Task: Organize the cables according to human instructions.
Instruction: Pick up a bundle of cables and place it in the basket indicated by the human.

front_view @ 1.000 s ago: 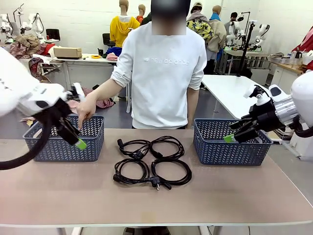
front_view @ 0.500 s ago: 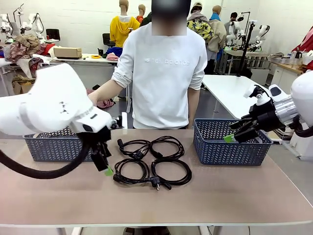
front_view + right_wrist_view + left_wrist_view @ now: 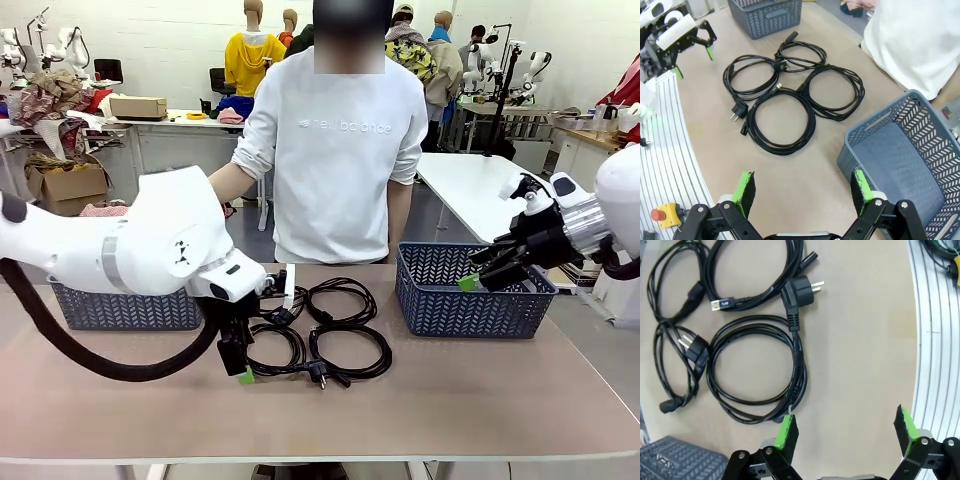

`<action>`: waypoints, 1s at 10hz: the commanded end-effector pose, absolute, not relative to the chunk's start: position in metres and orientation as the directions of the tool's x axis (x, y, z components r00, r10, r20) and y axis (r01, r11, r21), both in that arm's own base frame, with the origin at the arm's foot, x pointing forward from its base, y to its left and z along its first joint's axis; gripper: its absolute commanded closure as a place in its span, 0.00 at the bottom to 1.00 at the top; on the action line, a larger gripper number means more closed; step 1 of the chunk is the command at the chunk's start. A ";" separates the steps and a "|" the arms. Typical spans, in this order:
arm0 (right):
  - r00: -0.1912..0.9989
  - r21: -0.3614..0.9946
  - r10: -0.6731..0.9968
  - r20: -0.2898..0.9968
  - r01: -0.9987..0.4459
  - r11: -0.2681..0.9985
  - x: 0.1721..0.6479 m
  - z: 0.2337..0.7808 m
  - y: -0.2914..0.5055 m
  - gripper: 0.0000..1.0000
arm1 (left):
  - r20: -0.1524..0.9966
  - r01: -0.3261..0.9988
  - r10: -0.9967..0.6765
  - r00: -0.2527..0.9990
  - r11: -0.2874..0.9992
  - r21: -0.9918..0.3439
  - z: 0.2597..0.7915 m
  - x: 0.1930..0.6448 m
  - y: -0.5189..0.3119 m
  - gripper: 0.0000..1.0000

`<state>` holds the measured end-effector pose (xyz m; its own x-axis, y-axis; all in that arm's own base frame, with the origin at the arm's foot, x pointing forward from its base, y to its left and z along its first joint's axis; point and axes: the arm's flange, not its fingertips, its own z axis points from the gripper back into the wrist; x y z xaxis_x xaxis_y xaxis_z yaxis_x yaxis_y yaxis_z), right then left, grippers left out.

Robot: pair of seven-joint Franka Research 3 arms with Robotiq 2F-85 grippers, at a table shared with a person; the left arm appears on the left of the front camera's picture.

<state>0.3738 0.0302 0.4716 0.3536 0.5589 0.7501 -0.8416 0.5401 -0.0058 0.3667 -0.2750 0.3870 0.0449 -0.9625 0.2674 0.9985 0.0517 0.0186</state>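
Four black cables lie coiled in a square at the table's middle: back left point(image 3: 275, 300), back right point(image 3: 342, 298), front left point(image 3: 270, 352) and front right point(image 3: 352, 350). My left gripper point(image 3: 240, 368) hangs open some way above the table at the front-left coil's near edge. In the left wrist view that coil point(image 3: 799, 371) lies just beyond the open fingers point(image 3: 846, 426), with nothing between them. My right gripper point(image 3: 470, 282) is open and empty above the right basket's near side. The right wrist view shows its fingers point(image 3: 802, 189) apart, with the coils point(image 3: 752, 127) farther off.
A grey-blue basket point(image 3: 125, 305) stands at the left, partly behind my left arm, and another point(image 3: 470, 310) at the right. A person in a white top stands across the table. A white ribbed rail point(image 3: 930, 340) runs along the table's near edge.
My left arm swung from over the left basket to the cables and came down by the front-left coil. The person's hand that pointed at the left basket is now hidden. The right arm stayed still.
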 end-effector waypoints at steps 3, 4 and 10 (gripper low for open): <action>0.328 -0.013 0.555 0.764 -0.853 0.522 0.378 0.472 0.030 0.00 | 0.275 0.998 -0.961 0.022 0.039 0.058 0.389 0.373 -0.272 0.00; 0.328 -0.013 0.555 0.764 -0.853 0.522 0.378 0.472 0.030 0.00 | 0.265 0.998 -0.964 0.035 0.045 0.032 0.382 0.369 -0.281 0.00; 0.328 -0.013 0.555 0.764 -0.853 0.522 0.378 0.472 0.030 0.00 | 0.265 0.998 -0.964 0.034 0.045 0.034 0.382 0.369 -0.282 0.00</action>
